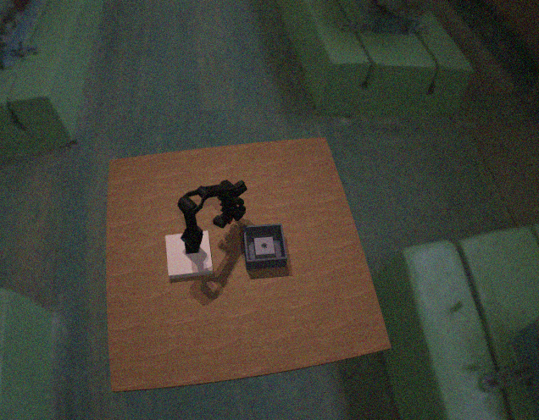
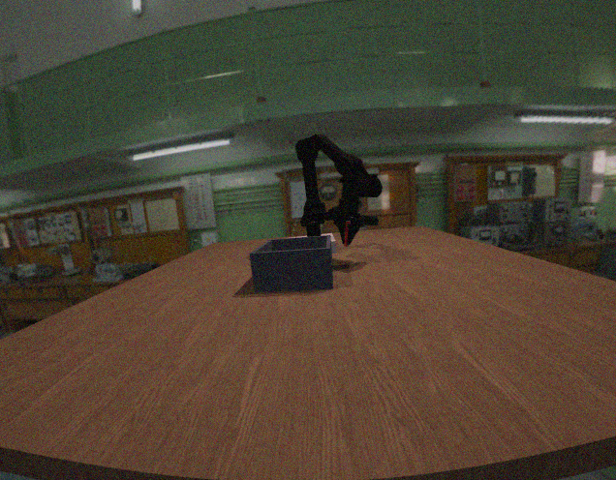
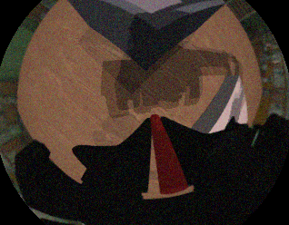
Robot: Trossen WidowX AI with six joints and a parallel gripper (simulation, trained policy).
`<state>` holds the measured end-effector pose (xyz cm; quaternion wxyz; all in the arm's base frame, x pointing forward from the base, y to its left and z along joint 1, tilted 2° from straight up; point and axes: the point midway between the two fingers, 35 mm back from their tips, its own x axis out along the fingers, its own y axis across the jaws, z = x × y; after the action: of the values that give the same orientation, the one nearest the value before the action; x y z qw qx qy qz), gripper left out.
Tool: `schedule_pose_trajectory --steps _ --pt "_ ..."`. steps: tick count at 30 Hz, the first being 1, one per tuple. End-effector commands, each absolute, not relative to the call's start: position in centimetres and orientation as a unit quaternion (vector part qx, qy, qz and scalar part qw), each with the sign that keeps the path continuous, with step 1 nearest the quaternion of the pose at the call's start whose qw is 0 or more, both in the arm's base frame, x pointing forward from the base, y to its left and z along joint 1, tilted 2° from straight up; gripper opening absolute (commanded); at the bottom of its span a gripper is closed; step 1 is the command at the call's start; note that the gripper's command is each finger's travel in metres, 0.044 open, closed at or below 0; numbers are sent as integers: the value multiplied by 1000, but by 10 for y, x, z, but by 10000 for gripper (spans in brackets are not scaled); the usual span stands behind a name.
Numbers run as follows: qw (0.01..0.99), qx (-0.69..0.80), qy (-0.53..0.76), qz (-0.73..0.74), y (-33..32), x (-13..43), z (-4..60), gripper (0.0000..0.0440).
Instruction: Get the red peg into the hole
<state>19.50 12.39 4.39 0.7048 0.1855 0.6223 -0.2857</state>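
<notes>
The red peg is held between the closed fingers of my gripper. It hangs roughly upright a little above the table, beside the open box; in the top view the hand hides it. The dark grey box stands on the table. Inside it lies a light plate with a small dark hole at its middle. Nothing stands in the hole. The gripper is outside the box, on the side towards the arm and the back of the top view.
The arm base stands on a white slab, next to the box on the wooden table. The box walls rise around the plate. The shadow of the arm and hand falls on the table between slab and box.
</notes>
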Motion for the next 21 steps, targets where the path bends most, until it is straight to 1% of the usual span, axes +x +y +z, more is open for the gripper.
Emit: schedule_pose_trajectory --steps 1,9,21 --pt "720 192 603 -285 120 208 68 0" --pt "734 217 568 -303 108 231 107 0" --pt "735 257 519 -352 68 269 127 0"
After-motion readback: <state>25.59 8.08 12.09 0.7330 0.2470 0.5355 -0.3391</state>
